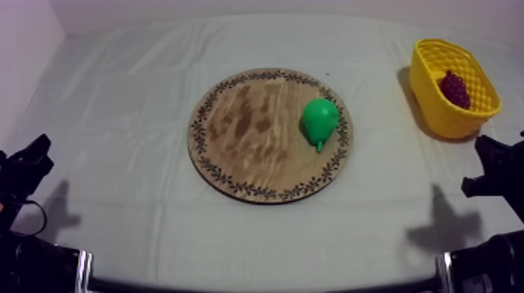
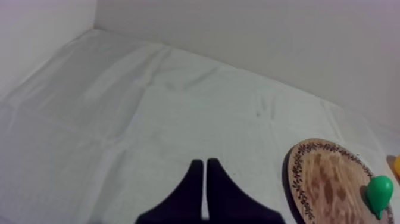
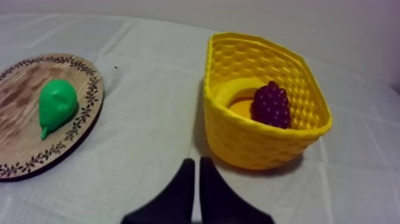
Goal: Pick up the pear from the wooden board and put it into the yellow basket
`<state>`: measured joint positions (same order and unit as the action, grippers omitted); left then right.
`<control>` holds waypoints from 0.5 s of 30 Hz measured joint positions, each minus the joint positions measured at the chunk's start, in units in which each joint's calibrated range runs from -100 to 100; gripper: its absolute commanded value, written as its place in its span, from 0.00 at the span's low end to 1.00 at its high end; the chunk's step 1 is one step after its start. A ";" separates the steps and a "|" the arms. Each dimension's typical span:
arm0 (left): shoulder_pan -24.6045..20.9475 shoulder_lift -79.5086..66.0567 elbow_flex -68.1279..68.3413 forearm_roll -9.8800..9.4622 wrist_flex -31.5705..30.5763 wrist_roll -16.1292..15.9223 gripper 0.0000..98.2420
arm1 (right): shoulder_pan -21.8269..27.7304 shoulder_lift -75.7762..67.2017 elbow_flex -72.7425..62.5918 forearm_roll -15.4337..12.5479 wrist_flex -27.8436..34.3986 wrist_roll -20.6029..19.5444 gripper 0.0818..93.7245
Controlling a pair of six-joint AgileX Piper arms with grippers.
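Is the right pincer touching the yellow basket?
Apart. The right wrist view shows bare cloth between the shut right pincer and the yellow basket.

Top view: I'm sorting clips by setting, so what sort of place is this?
Likely a robot test bench: a cloth-covered table, a toy pear on a wooden board, and a yellow basket holding toy grapes.

No readable text, labels, brands or numbers anywhere; wooden board (image 1: 234, 136) rim is just leaf ornament.
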<state>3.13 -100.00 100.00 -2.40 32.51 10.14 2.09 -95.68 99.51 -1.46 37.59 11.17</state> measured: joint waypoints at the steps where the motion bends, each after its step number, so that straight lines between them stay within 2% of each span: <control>1: 0.00 0.00 0.00 0.00 0.00 0.00 0.00 | -0.04 0.00 0.00 0.00 0.00 0.00 0.02; 7: 0.00 0.00 0.00 0.00 0.00 0.00 0.00 | -0.56 0.00 0.00 0.00 0.00 2.33 0.01; 15: 0.00 0.00 0.00 0.00 0.00 0.00 0.00 | -1.07 0.06 -0.08 -0.24 -0.33 1.19 0.00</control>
<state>3.13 -100.00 100.00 -2.40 32.51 10.14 1.02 -95.61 99.43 -1.70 37.26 12.36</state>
